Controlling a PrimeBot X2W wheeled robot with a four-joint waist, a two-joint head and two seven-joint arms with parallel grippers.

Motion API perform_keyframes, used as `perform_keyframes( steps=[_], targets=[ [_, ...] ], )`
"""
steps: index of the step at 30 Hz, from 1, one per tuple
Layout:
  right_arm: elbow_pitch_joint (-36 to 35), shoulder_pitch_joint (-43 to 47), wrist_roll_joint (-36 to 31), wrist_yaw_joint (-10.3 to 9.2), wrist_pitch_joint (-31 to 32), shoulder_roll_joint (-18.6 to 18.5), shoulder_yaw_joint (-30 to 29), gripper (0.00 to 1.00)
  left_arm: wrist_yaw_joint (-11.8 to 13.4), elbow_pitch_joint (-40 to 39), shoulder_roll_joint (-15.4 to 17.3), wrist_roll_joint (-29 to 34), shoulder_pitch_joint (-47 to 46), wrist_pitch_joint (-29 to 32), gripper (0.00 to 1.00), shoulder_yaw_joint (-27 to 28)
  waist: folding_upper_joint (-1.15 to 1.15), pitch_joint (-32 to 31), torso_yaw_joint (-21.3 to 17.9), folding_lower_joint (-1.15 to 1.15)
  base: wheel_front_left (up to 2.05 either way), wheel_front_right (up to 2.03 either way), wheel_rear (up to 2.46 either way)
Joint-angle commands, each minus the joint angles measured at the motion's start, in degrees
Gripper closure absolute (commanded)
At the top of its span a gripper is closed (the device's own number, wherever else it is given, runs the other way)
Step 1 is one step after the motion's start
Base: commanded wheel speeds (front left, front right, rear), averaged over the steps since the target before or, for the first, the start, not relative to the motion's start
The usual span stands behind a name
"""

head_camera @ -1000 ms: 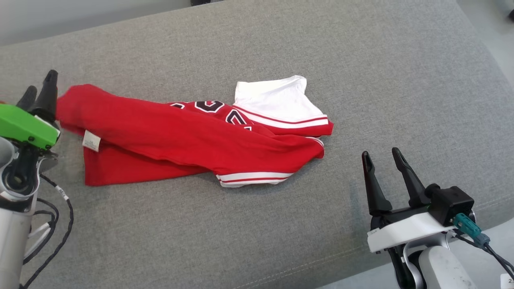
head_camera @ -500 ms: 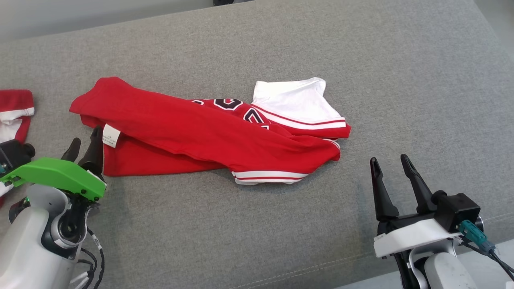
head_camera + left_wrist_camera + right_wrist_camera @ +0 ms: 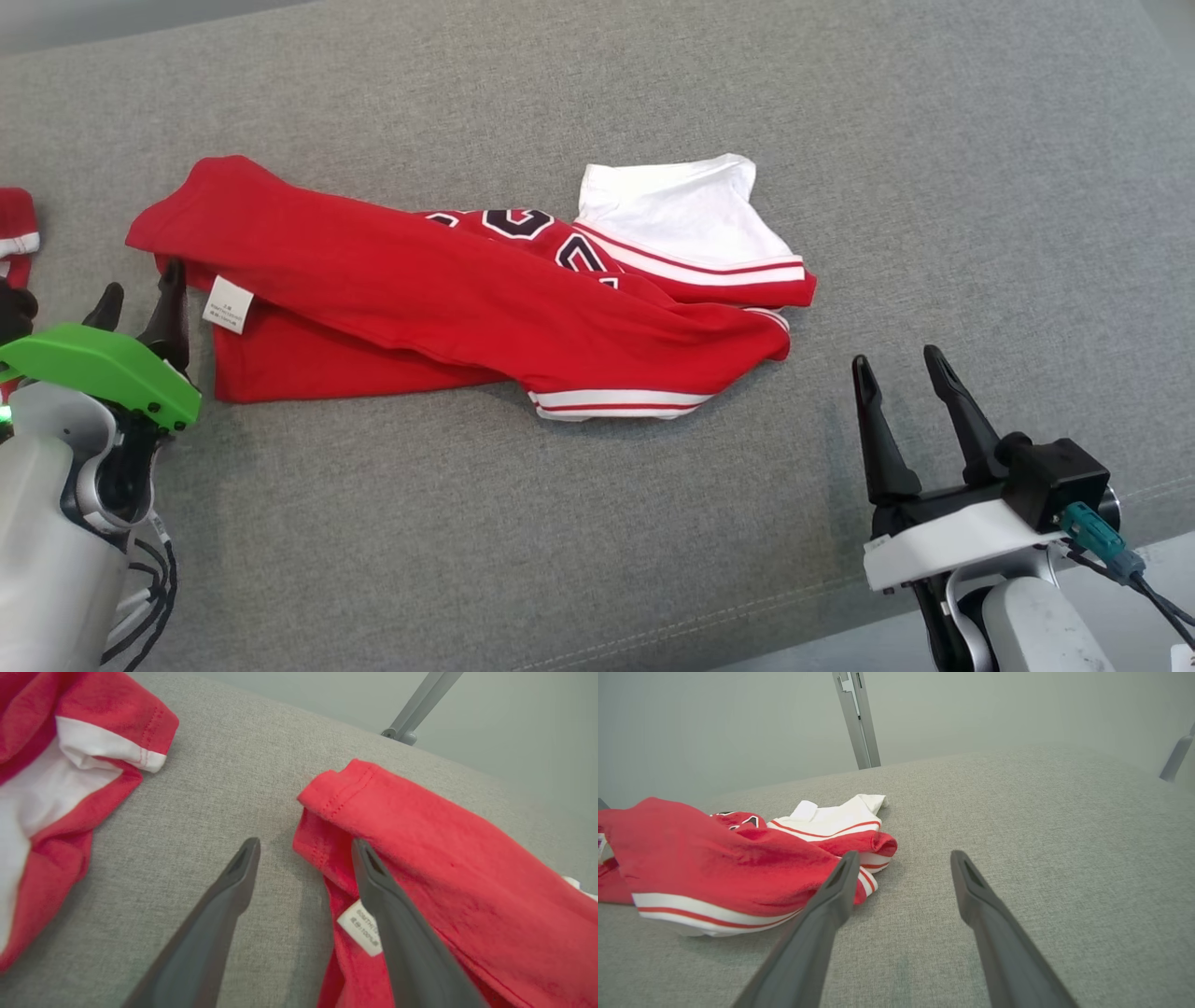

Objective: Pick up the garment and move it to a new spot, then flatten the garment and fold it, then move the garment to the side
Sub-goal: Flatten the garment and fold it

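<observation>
From the head: a red cotton jersey [image 3: 467,308] with a white sleeve and white-striped trim, bunched in a long rumpled band across the middle of the grey woven cushion [image 3: 653,560]; neither flat nor folded. Left gripper [image 3: 140,285] at the jersey's left end, fingers spread, empty, just beside the white care label [image 3: 227,305]. Right gripper [image 3: 896,362] well apart from the cloth at lower right, likewise spread and empty. A second red-and-white garment [image 3: 14,238] at the far left edge, apart from the first.

From the left wrist: one finger over bare cushion, the other over the red corner next to the label; touching or just above, impossible to tell.

From the right wrist: wide-open fingers aimed past the white-striped edge [image 3: 705,914], nothing between them.

Judged step: flattening, with the jersey seemingly set at its spot and no fold begun. Next move, likely: close the left fingers on the corner, taking one layer rather than the whole doubled bundle, bring the right gripper onto the striped end, then draw the two apart to spread the cloth.
</observation>
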Motion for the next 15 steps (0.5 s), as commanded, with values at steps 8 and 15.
perform_keyframes(
  steps=[8,15],
  targets=[
    [-0.28,0.59,-0.56,-0.01,-0.19,-0.08,-0.90,0.00,-6.42,2.15,2.91,-0.74,-0.24,3.30,0.00,-1.68,0.66,0.57,-0.34,0.00,0.00,0.00,0.00],
    [-0.01,-0.21,-1.20,-0.02,-0.19,-0.09,-0.31,0.00,-8.20,-1.63,2.07,-5.02,-0.33,6.26,0.00,-3.15,0.66,0.55,0.70,0.00,0.00,0.00,0.00]
  ],
)
